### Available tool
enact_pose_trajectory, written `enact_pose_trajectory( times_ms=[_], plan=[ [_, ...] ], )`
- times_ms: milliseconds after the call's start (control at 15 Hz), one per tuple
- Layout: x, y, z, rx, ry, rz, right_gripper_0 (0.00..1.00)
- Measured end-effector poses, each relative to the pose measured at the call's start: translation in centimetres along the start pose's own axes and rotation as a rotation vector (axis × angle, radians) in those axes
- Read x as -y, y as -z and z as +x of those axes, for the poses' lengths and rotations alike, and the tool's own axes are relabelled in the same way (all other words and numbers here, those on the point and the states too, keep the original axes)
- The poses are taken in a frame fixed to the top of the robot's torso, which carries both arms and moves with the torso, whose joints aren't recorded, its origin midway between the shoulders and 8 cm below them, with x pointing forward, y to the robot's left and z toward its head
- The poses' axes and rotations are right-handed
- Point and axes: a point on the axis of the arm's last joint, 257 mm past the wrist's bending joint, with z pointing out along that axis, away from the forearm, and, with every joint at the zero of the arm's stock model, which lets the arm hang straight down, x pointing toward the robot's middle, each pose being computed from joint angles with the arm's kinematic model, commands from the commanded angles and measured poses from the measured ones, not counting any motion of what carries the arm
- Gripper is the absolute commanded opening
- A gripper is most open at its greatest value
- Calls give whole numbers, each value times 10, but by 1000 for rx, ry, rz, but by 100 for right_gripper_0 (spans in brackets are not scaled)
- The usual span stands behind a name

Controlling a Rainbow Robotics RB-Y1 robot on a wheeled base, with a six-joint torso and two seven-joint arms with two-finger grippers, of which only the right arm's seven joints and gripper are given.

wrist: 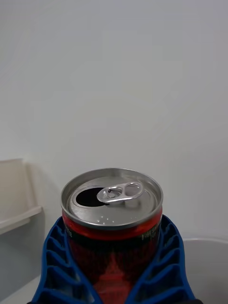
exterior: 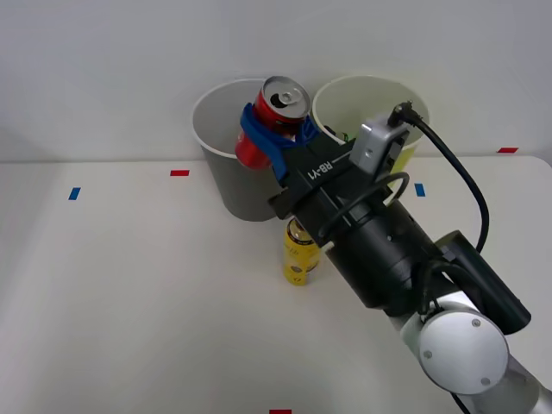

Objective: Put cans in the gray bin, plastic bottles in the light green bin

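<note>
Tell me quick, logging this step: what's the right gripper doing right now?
Right gripper: closed on the red can, held in front of the gray bin, not yet over it.

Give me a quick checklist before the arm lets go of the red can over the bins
1. Grip: the right gripper has its blue fingers closed around the red can. Ok.
2. Can upright, opened top facing up. Ok.
3. Right bin: the can is still in front of the gray bin, not yet over it. Not ok yet.
4. Clear of the light green bin: ok.
5. Gray bin's contents: cannot tell.
6. Yellow bottle standing on the table under the arm; watch it when retracting. Ok.
</note>
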Motion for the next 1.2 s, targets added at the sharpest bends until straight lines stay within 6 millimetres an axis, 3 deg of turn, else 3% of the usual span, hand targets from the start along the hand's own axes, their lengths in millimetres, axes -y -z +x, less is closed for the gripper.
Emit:
enact_pose_trajectory(
  times_ms=[400, 933, 1200],
  plan=[
    [33, -58, 0, -37, 94, -33, 0],
    [62, -129, 50, -129, 136, 19, 0],
    [78, -156, 49, -142, 171, 43, 0]
  ],
)
